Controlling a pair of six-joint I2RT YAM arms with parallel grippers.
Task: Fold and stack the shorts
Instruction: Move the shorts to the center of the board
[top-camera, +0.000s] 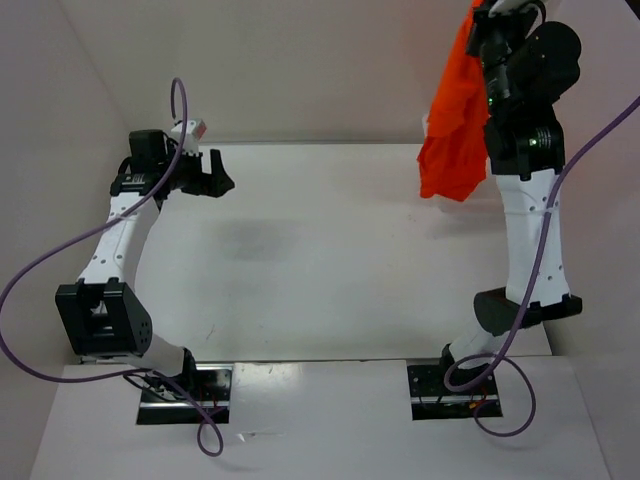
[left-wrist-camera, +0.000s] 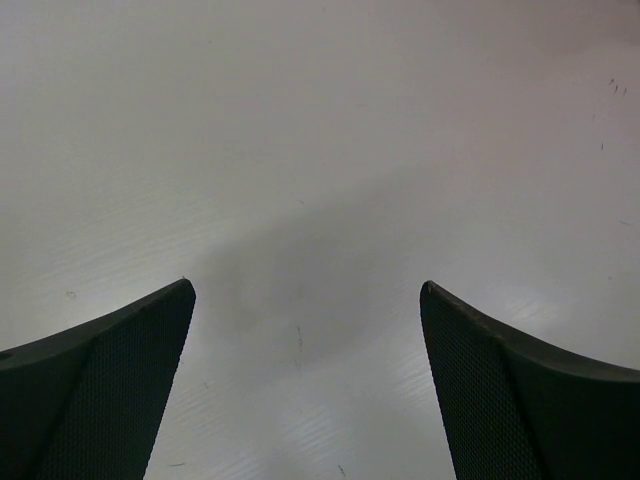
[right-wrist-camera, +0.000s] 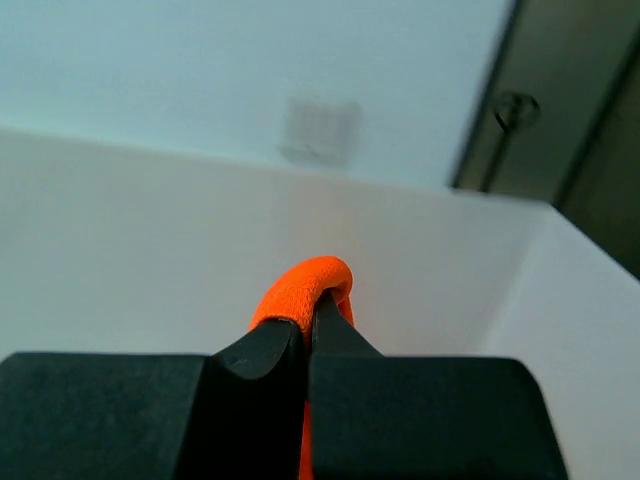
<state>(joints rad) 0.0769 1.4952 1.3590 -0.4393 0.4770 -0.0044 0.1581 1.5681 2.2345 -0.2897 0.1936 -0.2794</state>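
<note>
The bright orange shorts (top-camera: 455, 120) hang in the air at the far right of the top view, bunched and dangling above the white table (top-camera: 330, 260). My right gripper (top-camera: 483, 22) is raised high and shut on an edge of the shorts. In the right wrist view a fold of the orange shorts (right-wrist-camera: 305, 290) is pinched between the closed fingertips of the right gripper (right-wrist-camera: 311, 318). My left gripper (top-camera: 218, 172) is open and empty over the far left of the table. In the left wrist view the left gripper (left-wrist-camera: 308, 290) shows only bare table between its spread fingers.
White walls (top-camera: 300, 70) enclose the table at the back and sides. The arm bases (top-camera: 185, 395) are bolted at the near edge. Purple cables (top-camera: 60, 260) loop beside each arm.
</note>
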